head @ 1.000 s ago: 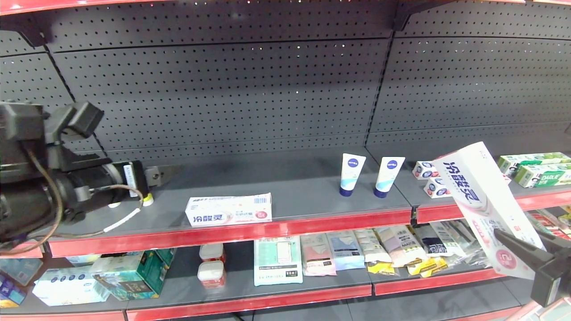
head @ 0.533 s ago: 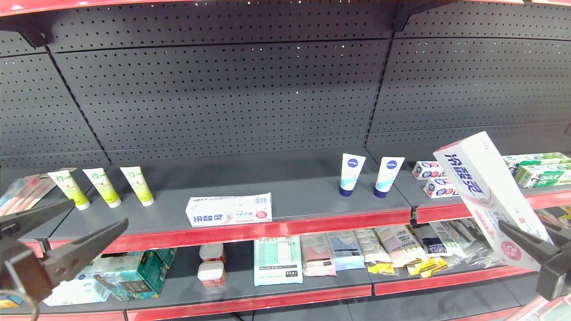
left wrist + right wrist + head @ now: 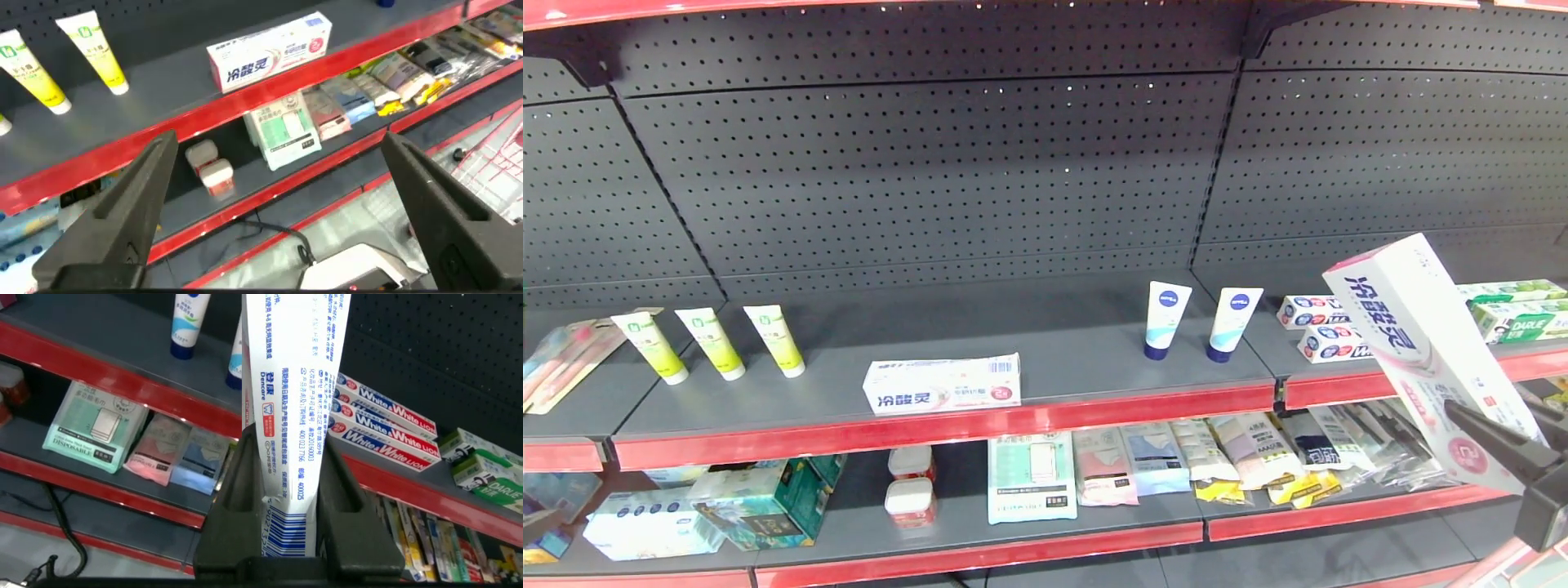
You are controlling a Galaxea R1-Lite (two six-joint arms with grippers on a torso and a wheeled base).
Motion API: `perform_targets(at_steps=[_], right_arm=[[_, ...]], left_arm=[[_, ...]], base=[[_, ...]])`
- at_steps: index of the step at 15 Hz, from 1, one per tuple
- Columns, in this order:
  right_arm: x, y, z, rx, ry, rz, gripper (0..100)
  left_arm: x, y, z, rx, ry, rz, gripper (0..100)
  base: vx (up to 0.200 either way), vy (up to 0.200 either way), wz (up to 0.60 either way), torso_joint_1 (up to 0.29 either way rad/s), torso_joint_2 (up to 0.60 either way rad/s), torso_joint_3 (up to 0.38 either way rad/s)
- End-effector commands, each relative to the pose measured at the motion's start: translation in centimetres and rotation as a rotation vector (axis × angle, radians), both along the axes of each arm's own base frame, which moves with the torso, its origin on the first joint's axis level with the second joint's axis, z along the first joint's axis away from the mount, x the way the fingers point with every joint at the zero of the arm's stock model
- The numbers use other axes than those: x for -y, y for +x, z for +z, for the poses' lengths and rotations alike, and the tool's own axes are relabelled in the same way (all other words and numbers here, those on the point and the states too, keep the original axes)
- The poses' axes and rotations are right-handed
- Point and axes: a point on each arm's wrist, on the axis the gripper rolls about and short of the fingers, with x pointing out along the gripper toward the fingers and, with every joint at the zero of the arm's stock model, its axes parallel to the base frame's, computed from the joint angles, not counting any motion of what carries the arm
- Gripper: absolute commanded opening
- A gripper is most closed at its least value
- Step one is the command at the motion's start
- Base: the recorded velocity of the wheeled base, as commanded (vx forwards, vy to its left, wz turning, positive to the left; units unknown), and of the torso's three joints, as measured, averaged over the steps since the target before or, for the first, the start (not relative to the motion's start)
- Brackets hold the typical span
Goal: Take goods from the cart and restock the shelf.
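Note:
My right gripper [image 3: 1499, 437] is shut on a white and pink toothpaste box [image 3: 1417, 343], held tilted in the air in front of the right end of the shelf [image 3: 947, 425]. The right wrist view looks along that toothpaste box [image 3: 294, 400], clamped between the two fingers [image 3: 245, 490]. A matching toothpaste box [image 3: 941, 384] lies flat near the shelf's front edge, also seen in the left wrist view as the toothpaste box [image 3: 270, 51]. My left gripper [image 3: 278, 184] is open, low in front of the lower shelves, with nothing between its fingers.
Three yellow-green tubes [image 3: 711, 343] stand at the shelf's left and two blue-capped white tubes [image 3: 1201, 320] at centre right. Stacked toothpaste boxes [image 3: 1319, 331] and green boxes [image 3: 1515, 310] fill the right section. Packets [image 3: 1160, 465] and cartons [image 3: 760, 502] sit on the lower shelf. A red cart's wire edge [image 3: 494, 159] is below.
My left arm has pulled back from the shelf and dropped out of the head view, uncovering the yellow-green tubes. My right gripper has lifted the toothpaste box slightly.

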Motion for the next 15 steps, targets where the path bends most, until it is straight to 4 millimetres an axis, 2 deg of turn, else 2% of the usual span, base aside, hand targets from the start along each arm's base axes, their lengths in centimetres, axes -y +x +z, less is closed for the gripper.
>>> perform_targets(at_steps=[1, 4, 13, 15], right_arm=[[0.0, 0.1, 0.2, 0.009, 0.001, 0.002, 0], [0.0, 0.3, 0.5, 0.012, 0.003, -0.002, 0], [-0.1, 0.5, 0.5, 0.004, 0.004, 0.0, 0], [-0.1, 0.7, 1.1, 0.027, 0.005, -0.001, 0]], left_arm=[[-0.3, -1.1, -0.7, 0.046, -0.006, 0.001, 100], [-0.4, -1.5, -1.8, 0.058, 0.018, -0.004, 100], [-0.4, -1.5, -2.4, 0.044, 0.025, -0.007, 100], [-0.4, -1.6, -2.5, 0.049, 0.033, -0.008, 100]], base=[[0.0, 0.0, 0.0, 0.0, 0.0, 0.0], [0.0, 0.0, 0.0, 0.0, 0.0, 0.0], [0.0, 0.0, 0.6, 0.003, 0.0, 0.001], [0.0, 0.0, 0.6, -0.002, 0.0, 0.0]])
